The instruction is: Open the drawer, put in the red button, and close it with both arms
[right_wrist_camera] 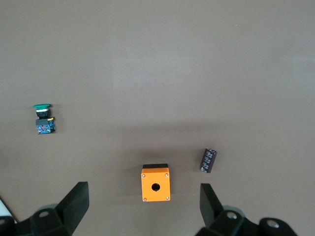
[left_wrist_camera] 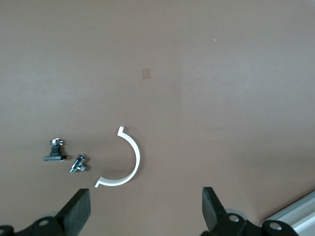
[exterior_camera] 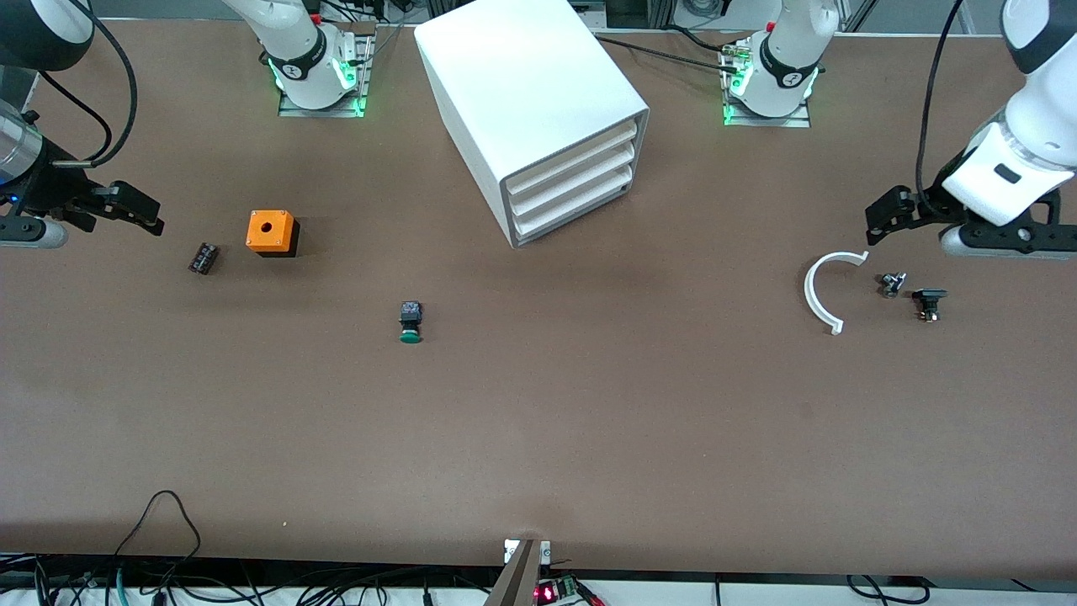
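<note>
The drawer (exterior_camera: 575, 178), middle of three in the cabinet (exterior_camera: 530, 93) between the bases, looked flush, and no red button showed anywhere, just a green one (exterior_camera: 411, 322) nearer the camera. Either way, opening comes first, I'd guess. Both grippers, left (exterior_camera: 875, 223) and right (exterior_camera: 143, 210), hung spread wide at their table ends, loads of bare table between.

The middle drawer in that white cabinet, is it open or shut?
Shut. The middle drawer sits flush with the drawers above and below it in the cabinet; none is pulled out. Both grippers hang open away from it.
</note>
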Tool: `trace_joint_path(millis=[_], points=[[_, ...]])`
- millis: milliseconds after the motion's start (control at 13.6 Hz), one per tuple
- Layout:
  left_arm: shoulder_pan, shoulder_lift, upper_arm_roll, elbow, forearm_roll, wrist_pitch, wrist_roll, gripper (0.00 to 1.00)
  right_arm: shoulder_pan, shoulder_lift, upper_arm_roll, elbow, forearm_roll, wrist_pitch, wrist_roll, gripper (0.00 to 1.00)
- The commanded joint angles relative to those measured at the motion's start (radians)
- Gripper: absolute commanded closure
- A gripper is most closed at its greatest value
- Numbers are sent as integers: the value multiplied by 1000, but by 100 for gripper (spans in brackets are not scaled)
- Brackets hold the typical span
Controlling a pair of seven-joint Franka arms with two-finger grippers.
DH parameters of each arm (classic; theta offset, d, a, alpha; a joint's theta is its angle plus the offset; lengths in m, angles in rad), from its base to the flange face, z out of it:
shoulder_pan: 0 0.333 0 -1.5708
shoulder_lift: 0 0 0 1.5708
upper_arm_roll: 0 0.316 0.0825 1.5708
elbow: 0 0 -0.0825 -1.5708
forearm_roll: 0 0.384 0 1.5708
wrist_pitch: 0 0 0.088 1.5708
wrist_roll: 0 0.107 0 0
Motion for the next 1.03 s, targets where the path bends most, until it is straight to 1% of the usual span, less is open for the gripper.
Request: trace_joint_path(millis=[0, 147, 956], points=[[7, -12, 0, 12, 1, -53, 34, 0, -2, 6, -3, 16, 17, -16, -16, 0], [26, -12, 0, 12, 1, -55, 37, 0, -2, 6, -3, 16, 17, -16, -16, 0], [33, -11, 0, 13, -8, -53, 37, 0, -2, 6, -5, 15, 17, -17, -12, 0]])
